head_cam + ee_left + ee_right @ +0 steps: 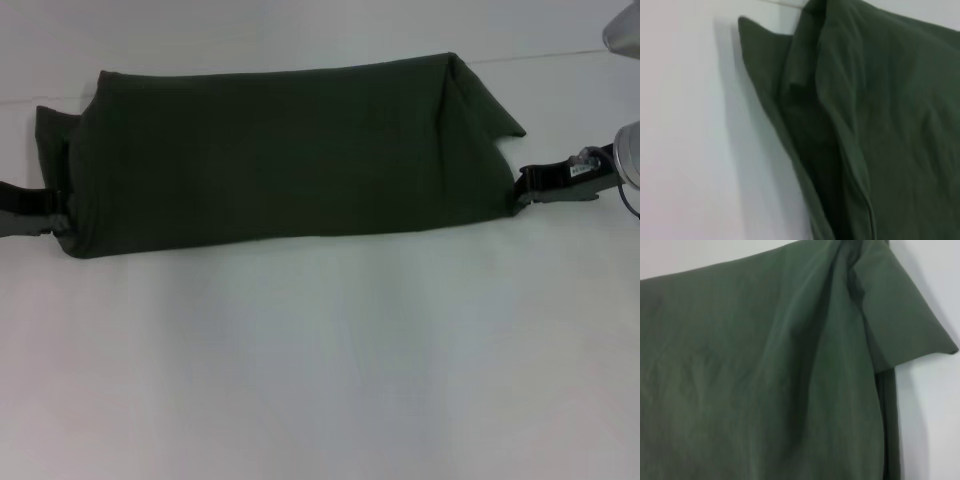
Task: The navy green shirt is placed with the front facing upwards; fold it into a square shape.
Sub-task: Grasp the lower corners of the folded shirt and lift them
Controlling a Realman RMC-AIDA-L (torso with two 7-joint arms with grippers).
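- Bare white table (320,380) up front; beyond it, navy green shirt (280,155) folded into a wide band, plain side up.
- Left gripper (52,215) and right gripper (522,188) at opposite ends; both closed.
- Best folded end over end, edges level, corners squared.

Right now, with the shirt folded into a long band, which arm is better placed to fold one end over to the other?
Neither clearly. The left gripper sits at the left end of the shirt, the right gripper at the right end. The right end looks looser, so probably right.
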